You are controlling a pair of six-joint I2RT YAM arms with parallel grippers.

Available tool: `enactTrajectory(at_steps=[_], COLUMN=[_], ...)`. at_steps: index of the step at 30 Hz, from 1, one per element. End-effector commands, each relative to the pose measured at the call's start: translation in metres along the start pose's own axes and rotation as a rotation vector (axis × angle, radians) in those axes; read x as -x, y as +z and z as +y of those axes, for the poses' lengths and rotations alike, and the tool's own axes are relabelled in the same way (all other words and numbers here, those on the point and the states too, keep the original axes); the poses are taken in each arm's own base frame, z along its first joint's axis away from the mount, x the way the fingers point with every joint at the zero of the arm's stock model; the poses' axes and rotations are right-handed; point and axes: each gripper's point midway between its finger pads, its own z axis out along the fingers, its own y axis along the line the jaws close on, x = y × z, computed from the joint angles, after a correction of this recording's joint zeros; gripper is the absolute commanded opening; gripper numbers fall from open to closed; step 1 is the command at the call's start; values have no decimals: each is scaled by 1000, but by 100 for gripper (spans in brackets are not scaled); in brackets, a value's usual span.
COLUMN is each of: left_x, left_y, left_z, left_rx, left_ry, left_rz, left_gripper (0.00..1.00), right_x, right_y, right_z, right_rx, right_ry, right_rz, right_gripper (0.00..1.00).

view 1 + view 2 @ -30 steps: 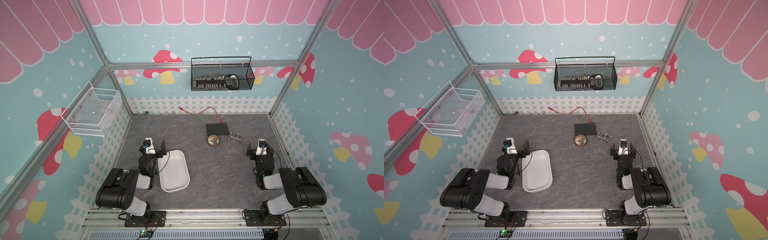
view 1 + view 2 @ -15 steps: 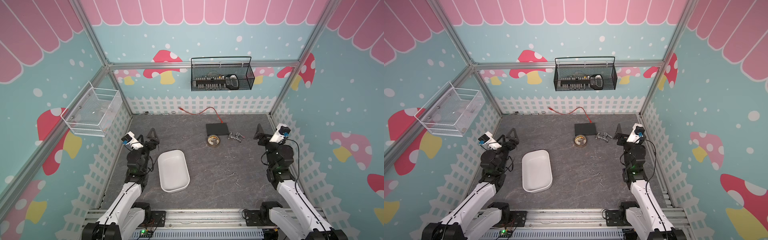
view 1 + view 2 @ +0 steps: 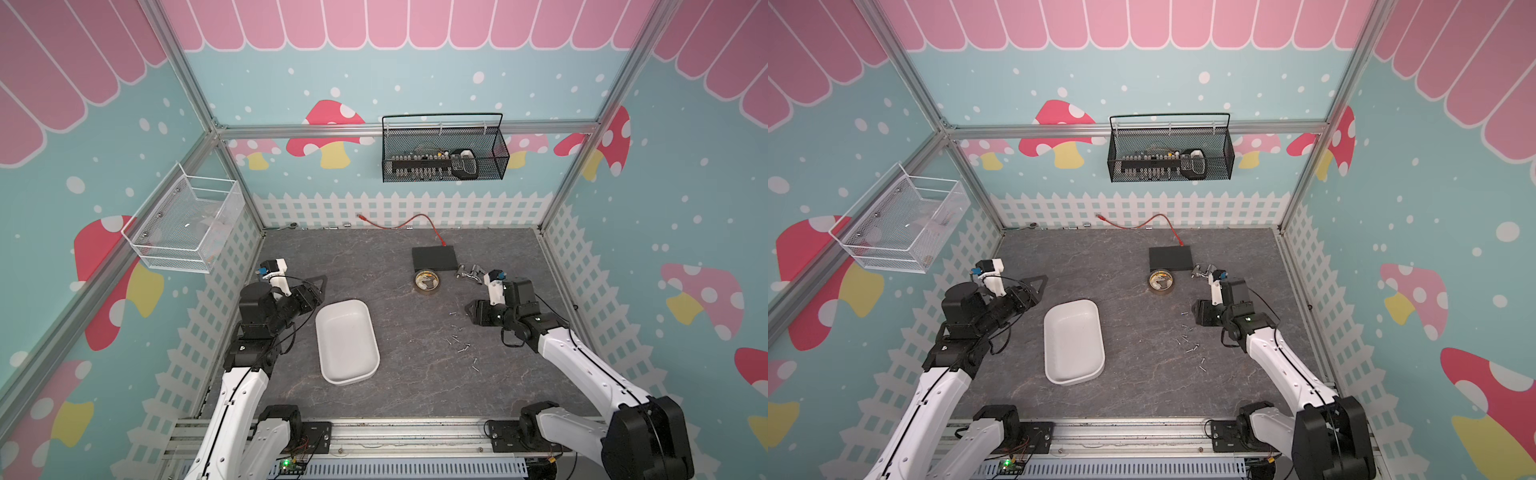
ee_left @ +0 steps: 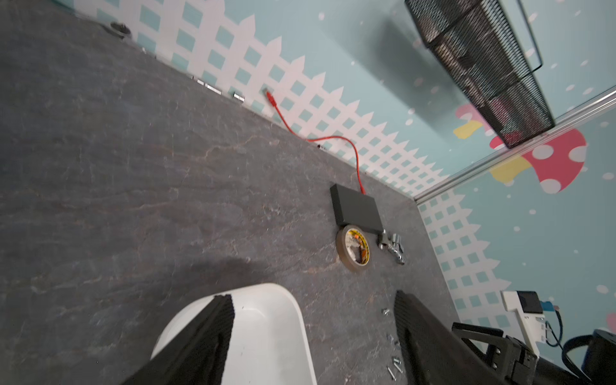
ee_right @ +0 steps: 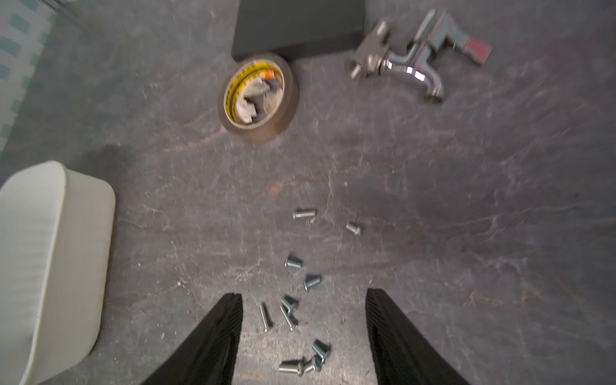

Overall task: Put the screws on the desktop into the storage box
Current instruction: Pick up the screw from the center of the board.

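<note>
Nearest me, the white storage box [image 3: 347,340] lies on the desktop [image 3: 415,390], left of centre. The screws [image 3: 459,343] are scattered on the desktop to its right, well apart from it. My 2 grippers are both released, grasping nothing. The right gripper [image 5: 304,293] hangs above the screws and the left gripper [image 4: 311,295] is near the box's far corner. Beyond sit a tape roll [image 3: 427,281] and a flat black box [image 3: 434,258].

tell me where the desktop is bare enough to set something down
Bare: the desktop from the tray back to the fence, left of the black box; also the front strip by the rail. Crowded: screws, tape roll and tap on the right.
</note>
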Motion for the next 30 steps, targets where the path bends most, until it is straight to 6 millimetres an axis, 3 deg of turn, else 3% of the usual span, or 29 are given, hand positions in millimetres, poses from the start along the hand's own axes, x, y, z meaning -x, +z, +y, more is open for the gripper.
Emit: enactTrajectory(at_steps=[1, 13, 20, 24, 30], left_x=[-32, -37, -40, -40, -41], left_y=[7, 10, 13, 13, 13], left_z=[7, 11, 12, 13, 14], left_rx=[1, 11, 14, 18, 20], left_ry=[12, 7, -1, 0, -3], left_rz=[141, 156, 172, 169, 174], left_gripper=[79, 75, 75, 75, 75], right_x=[-23, 10, 26, 22, 6], right_y=[21, 83, 98, 100, 107], right_z=[3, -7, 12, 24, 22], right_rx=[-31, -177, -143, -58, -70], right_ry=[-38, -294, -456, -504, -565], right_rz=[168, 382, 394, 408, 451], right_gripper=[61, 54, 52, 48, 42])
